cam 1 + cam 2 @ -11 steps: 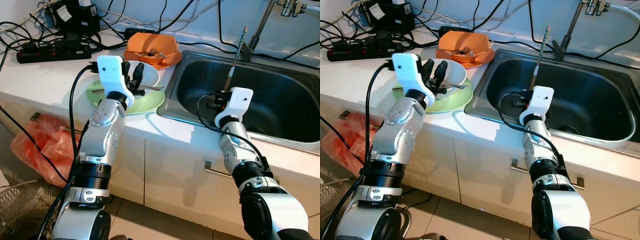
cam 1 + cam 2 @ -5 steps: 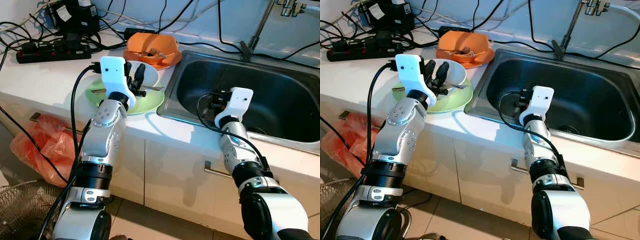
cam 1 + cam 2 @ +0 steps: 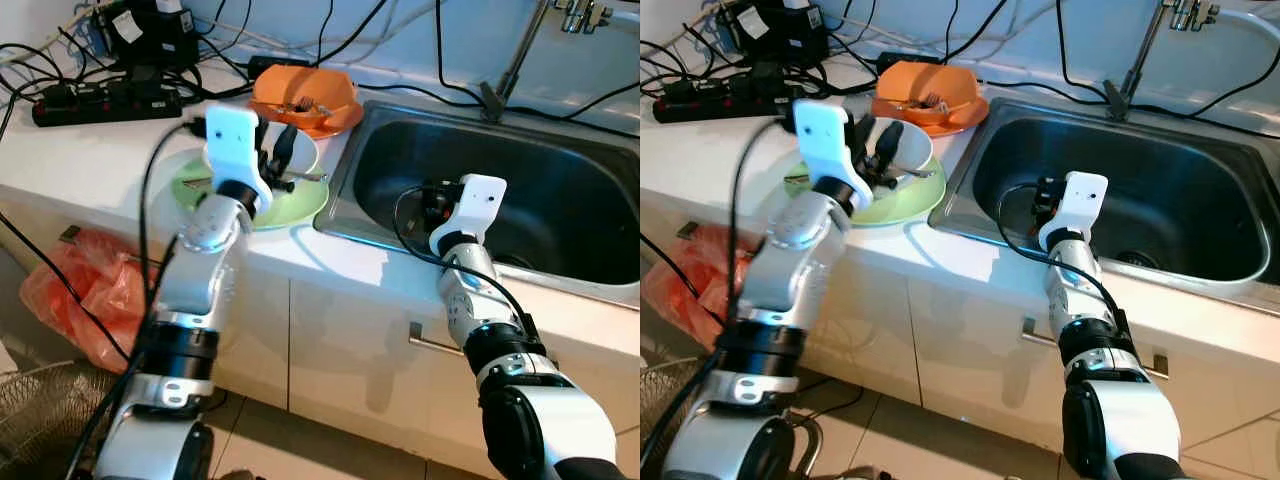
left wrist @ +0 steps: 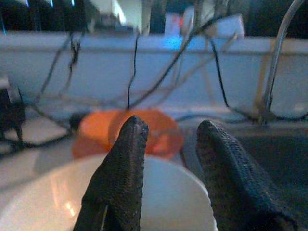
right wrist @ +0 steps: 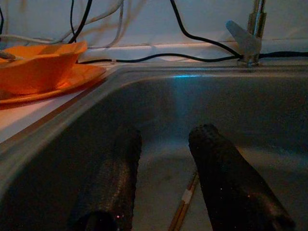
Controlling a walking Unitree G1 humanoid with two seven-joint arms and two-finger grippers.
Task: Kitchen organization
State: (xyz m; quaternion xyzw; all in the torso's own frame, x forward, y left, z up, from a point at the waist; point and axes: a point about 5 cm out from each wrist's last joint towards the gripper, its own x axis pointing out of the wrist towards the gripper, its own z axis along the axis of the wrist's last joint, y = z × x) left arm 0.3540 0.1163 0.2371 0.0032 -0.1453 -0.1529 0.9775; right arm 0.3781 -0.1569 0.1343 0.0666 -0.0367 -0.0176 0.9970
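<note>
The left gripper (image 4: 168,159) hangs just above the white bowl (image 3: 300,150), its two black fingers (image 4: 120,173) spread apart with nothing between them. The white bowl sits on a light green plate (image 3: 295,205) on the white countertop (image 3: 90,160), just beside the left rim of the stainless steel sink (image 3: 560,190). A metal utensil (image 3: 305,177) rests across the near edge of the bowl and plate.

Behind the white bowl, an orange bowl (image 3: 300,92) stands on an orange plate (image 3: 318,122), holding some utensils. Both are close to the sink's back left corner.

The right gripper (image 5: 163,183) is positioned inside the sink, near its left wall. Its fingers (image 5: 226,183) are parted and hold nothing. On the sink floor below them lies a pair of chopsticks (image 5: 183,204), apart from either finger.

A faucet (image 3: 520,55) rises from the back edge of the sink. Black power strips (image 3: 105,100) and a tangle of cables (image 3: 60,60) occupy the back left of the countertop. An orange plastic bag (image 3: 85,285) hangs from a handle on the front of the white cabinet (image 3: 350,350) under the counter.
</note>
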